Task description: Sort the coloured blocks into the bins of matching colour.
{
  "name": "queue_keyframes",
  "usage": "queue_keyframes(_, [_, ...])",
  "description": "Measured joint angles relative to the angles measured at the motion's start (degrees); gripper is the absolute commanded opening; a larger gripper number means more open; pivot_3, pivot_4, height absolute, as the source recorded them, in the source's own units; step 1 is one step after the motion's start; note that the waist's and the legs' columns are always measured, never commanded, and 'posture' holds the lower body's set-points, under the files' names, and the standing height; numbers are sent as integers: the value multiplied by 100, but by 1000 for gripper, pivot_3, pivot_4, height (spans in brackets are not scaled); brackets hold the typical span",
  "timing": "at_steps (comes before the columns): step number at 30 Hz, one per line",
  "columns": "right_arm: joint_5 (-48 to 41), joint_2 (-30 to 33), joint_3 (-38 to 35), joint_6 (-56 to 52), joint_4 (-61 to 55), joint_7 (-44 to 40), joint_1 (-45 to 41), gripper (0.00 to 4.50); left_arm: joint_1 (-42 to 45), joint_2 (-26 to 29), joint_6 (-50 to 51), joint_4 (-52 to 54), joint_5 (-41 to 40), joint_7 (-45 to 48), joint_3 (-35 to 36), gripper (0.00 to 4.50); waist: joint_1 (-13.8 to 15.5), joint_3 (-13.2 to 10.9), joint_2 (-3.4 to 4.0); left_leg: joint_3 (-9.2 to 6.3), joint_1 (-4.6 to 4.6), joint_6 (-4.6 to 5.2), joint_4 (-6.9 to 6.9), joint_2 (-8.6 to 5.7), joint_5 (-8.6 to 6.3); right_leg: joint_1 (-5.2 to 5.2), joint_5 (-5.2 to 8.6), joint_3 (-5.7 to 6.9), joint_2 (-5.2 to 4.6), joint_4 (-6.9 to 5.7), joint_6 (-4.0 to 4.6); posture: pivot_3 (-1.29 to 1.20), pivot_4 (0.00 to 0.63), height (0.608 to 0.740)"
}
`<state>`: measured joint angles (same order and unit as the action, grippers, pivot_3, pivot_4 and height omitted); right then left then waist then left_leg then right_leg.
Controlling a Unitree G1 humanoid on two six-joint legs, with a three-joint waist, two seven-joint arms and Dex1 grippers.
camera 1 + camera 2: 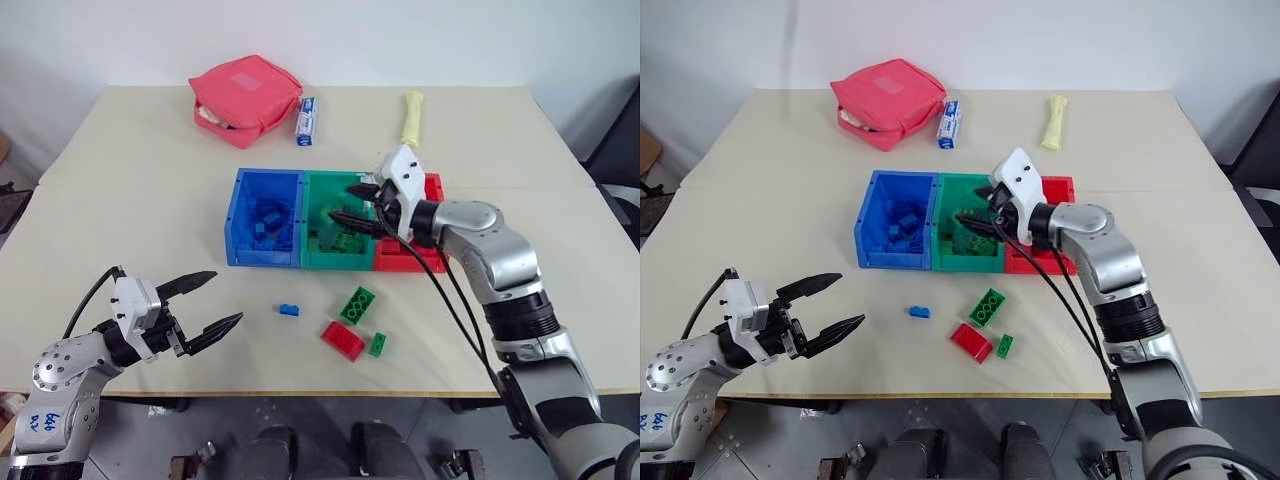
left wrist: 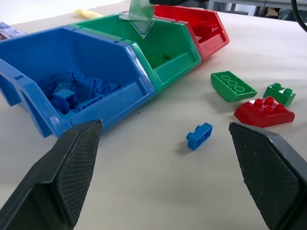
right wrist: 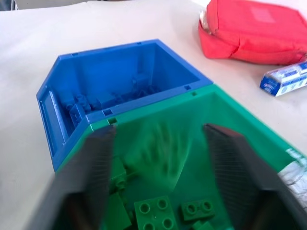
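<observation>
Now the right gripper [image 1: 357, 203] hangs over the green bin [image 1: 322, 250], fingers spread and apparently empty, though blurred in the wrist view. Better to lift clear before swinging toward the loose red block [image 1: 342, 340] near the table's front edge.

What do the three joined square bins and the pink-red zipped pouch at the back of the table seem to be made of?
The three joined square bins, blue, green and red, look like hard moulded plastic: smooth, slightly glossy walls with crisp edges and moulded ribs. The pink-red zipped pouch looks like soft fabric, probably woven nylon or similar: matte surface, rounded sagging corners and a stitched seam along its edge.
</observation>
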<state>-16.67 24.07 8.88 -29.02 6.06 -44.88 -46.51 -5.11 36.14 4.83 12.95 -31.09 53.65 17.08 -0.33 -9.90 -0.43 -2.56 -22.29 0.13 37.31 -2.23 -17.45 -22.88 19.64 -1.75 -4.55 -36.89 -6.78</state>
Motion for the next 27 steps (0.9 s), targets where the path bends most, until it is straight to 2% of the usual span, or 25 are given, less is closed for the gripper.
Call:
queue_keyframes(1, [1,0,-15,14,-6,-19,17,4422,1,0,-8,0,3,13,-5,4500,-7,0,0,0,0,0,0,0,0,0,0,0,0,0,0,0,150,740])
queue_keyframes(2, [-10,27,-49,40,-51,-64,66,4466,27,-1,-34,-6,30,15,-30,4500,-11,0,0,0,0,0,-1,1,0,-1,0,1,1,1,0,0,150,740])
queue_keyframes(5, [-463,434,-456,271,-715,-654,865,4466,257,-55,-333,-102,259,17,-135,4500,71,0,0,-16,-4,1,-1,-3,-2,5,0,13,-1,10,0,0,150,740])
queue_keyframes(9, [-872,1076,-1074,274,-1292,-1093,1819,4466,513,-58,-444,-375,321,249,-365,4500,25,0,-1,-5,-3,9,5,-2,-5,15,-1,5,-1,10,-3,0,150,740])
queue_keyframes(13, [-876,1884,-1781,553,-1745,-1435,3491,4466,840,-54,-438,-594,321,589,-663,4500,35,0,0,-5,4,6,-4,4,-3,21,-1,6,3,34,-3,0,150,740])
queue_keyframes(19, [-772,2465,-2876,1246,-1941,-1966,5490,4466,1011,93,-567,-671,431,1546,-1410,4500,5,0,1,16,29,20,-1,6,-7,43,-1,-10,6,35,-3,0,150,740])
queue_keyframes(23, [-622,2689,-3032,1557,-1948,-2245,6073,4466,1093,251,-285,-565,352,1970,-1713,4500,4,0,1,14,31,25,-2,8,-9,43,-1,-13,6,31,-2,0,150,740])
queue_keyframes(27, [-769,2709,-2681,1201,-2329,-2177,5828,4466,1158,240,-304,-485,350,1974,-1709,4500,4,0,2,11,31,18,-1,9,-5,42,-1,-12,5,29,-2,0,150,740])
